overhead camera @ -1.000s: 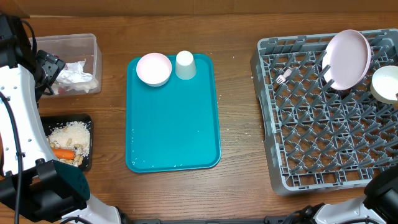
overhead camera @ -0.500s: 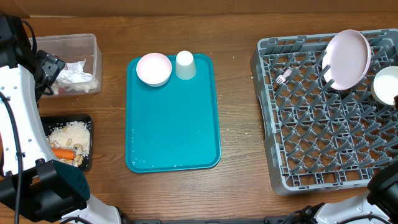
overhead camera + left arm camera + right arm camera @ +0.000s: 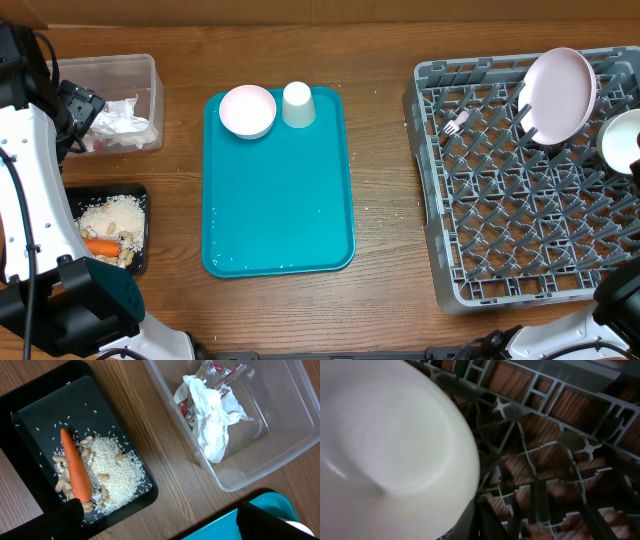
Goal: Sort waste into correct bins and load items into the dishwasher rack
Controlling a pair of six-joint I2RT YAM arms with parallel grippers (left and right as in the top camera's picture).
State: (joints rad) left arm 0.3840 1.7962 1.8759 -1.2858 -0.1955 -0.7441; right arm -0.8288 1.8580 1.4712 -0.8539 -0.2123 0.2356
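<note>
The left gripper (image 3: 160, 515) hangs with its jaws spread wide and nothing between them; just ahead of its fingertips lie the black tray (image 3: 40, 415), holding the carrot (image 3: 76, 472) and pale crumbs (image 3: 117, 472), and the clear tub (image 3: 280, 430), holding the napkins (image 3: 212, 415) and wrapper (image 3: 218, 371); the waste looks sorted, so this arm has no part in the step. Well clear of both sets of jaws, between them, the teal tray (image 3: 280, 190) carries one bowl (image 3: 247, 110) and the cup (image 3: 298, 104), not yet loaded.

The rack (image 3: 520, 220) already has the fork (image 3: 457, 124) and the plate (image 3: 560, 92) standing among its pegs. The right gripper (image 3: 479, 520) is shut and empty, its fingertips against the rim of the bowl (image 3: 390, 435), which fills the space ahead of the jaws, tilted in the rack's grid near its far right edge.

The step, as I judge it, is adjusting this bowl in the rack: nudge it with the shut fingertips so it sits steady among the pegs; keep it apart from the plate beside it; let the pegs keep the weight as the shut jaws move away; a push too hard risks the bowl tipping flat or rolling off the rack's edge.
</note>
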